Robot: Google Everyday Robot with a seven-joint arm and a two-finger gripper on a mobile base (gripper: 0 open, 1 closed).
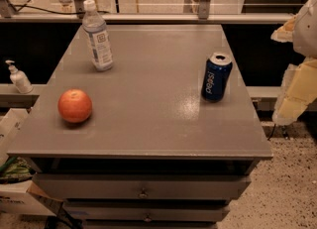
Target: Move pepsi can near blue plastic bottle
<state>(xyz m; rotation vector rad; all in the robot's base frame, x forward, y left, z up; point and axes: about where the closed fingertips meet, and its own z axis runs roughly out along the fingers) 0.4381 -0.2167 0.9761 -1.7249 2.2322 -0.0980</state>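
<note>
In the camera view, the pepsi can (216, 77) is standing upright near the right edge of the tabletop (148, 124), well apart from the blue plastic bottle (97, 37), which is standing at back left. The gripper (296, 86) is hanging off to the right, clear of the can; it is open.

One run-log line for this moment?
pepsi can: upright, right | blue plastic bottle: back left | pincer: right of table, apart from can

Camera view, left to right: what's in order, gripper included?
In order: small white pump dispenser bottle → round orange-red fruit → tall clear bluish plastic bottle with white cap → dark blue pepsi can → pale two-finger gripper, at the right edge, beyond the grey table.
</note>
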